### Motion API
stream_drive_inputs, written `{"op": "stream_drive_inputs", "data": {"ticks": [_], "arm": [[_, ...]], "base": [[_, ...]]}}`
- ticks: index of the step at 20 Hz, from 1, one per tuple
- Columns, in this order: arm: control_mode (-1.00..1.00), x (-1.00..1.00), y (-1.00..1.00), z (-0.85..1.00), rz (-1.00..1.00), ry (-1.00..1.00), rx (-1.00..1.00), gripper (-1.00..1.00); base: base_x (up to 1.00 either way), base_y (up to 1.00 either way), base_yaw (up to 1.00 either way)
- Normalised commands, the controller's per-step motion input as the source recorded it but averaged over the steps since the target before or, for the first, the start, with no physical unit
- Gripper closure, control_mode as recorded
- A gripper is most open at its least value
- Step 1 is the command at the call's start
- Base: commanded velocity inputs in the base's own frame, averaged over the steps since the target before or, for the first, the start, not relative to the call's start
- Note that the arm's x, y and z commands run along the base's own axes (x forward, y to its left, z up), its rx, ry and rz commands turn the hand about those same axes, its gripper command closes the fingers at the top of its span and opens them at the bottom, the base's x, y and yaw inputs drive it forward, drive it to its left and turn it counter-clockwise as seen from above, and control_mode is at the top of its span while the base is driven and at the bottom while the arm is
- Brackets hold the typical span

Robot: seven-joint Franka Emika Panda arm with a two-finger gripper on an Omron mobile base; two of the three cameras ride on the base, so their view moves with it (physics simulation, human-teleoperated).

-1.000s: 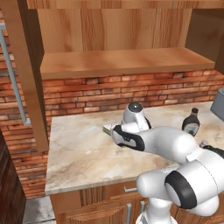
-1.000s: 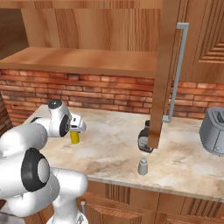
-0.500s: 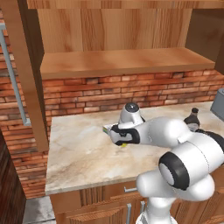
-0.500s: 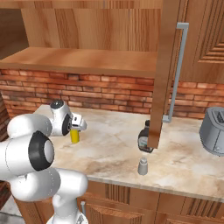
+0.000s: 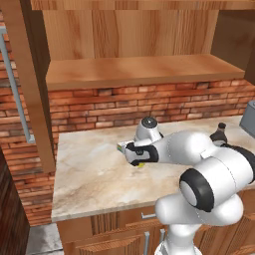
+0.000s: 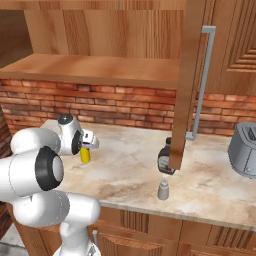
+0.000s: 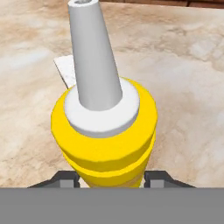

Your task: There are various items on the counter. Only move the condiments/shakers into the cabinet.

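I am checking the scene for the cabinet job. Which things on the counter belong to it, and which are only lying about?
For the job:
- yellow squeeze bottle, between the claw tips
- dark bottle
- small grey shaker
- cabinet shelf

Lying about:
- toaster
- small white piece behind the yellow bottle

Left and right base views are taken from behind the arm, angled down over the counter [image 5: 94,169]; counter, brick wall [image 6: 125,107] and shelf [image 5: 139,69] are shared. The hand view is set close above the bottle [image 7: 105,135].
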Motion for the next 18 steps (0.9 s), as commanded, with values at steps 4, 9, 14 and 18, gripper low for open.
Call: {"op": "stream_drive_inputs", "data": {"ticks": [4,9,14,18], "arm": [[-1.0,-0.14,0.0,0.24,0.0,-0.12,0.0,1.0],[-1.0,-0.52,0.0,0.93,0.0,-0.42,0.0,1.0],[-1.0,-0.83,-0.01,1.0,-0.01,-0.39,0.0,1.0],[-1.0,-0.84,-0.07,1.0,-0.05,-0.25,0.02,1.0]], "base": [[0.0,0.0,0.0],[0.0,0.0,0.0],[0.0,0.0,0.0],[0.0,0.0,0.0]]}}
